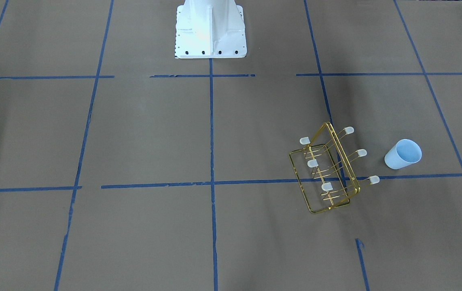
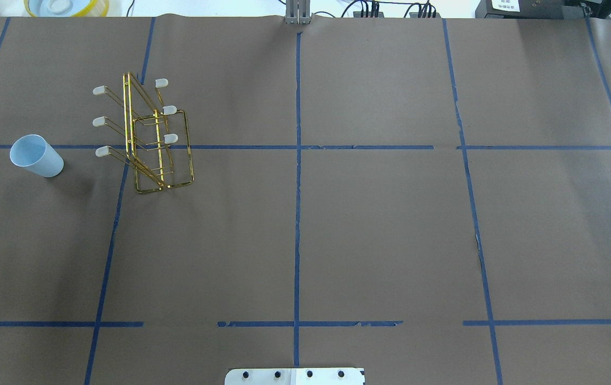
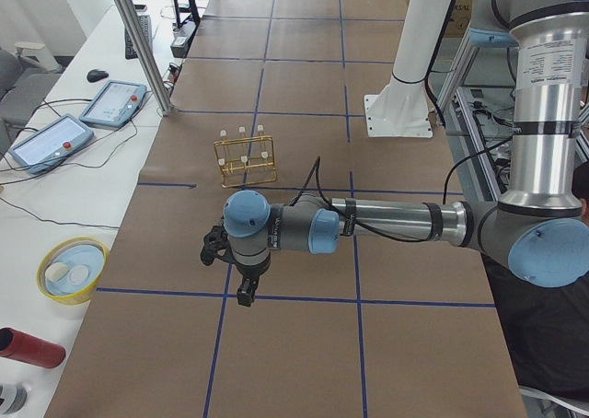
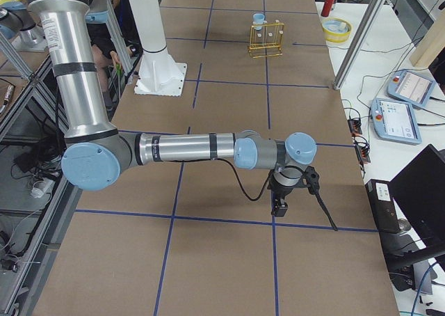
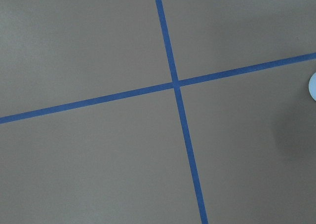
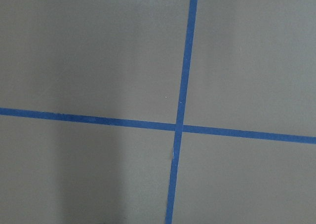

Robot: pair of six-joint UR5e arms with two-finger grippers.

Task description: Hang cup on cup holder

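The cup point(image 1: 403, 154) is a pale blue tumbler standing upright on the brown table; in the overhead view point(image 2: 36, 155) it is at the far left. The cup holder point(image 1: 330, 169), a gold wire rack with white-capped prongs, stands just beside it, also in the overhead view point(image 2: 150, 139). The two are apart. My left gripper point(image 3: 245, 296) shows only in the exterior left view, hanging over the table nearer that camera than the rack; I cannot tell its state. My right gripper point(image 4: 281, 207) shows only in the exterior right view, far from the rack point(image 4: 266, 41); I cannot tell its state.
The white robot base point(image 1: 210, 28) stands at the table's middle edge. A yellow-rimmed bowl point(image 3: 72, 271), a red cylinder point(image 3: 28, 347) and control tablets point(image 3: 46, 142) lie on the side bench. A metal post point(image 3: 138, 40) rises at the table edge. Blue tape lines grid the table.
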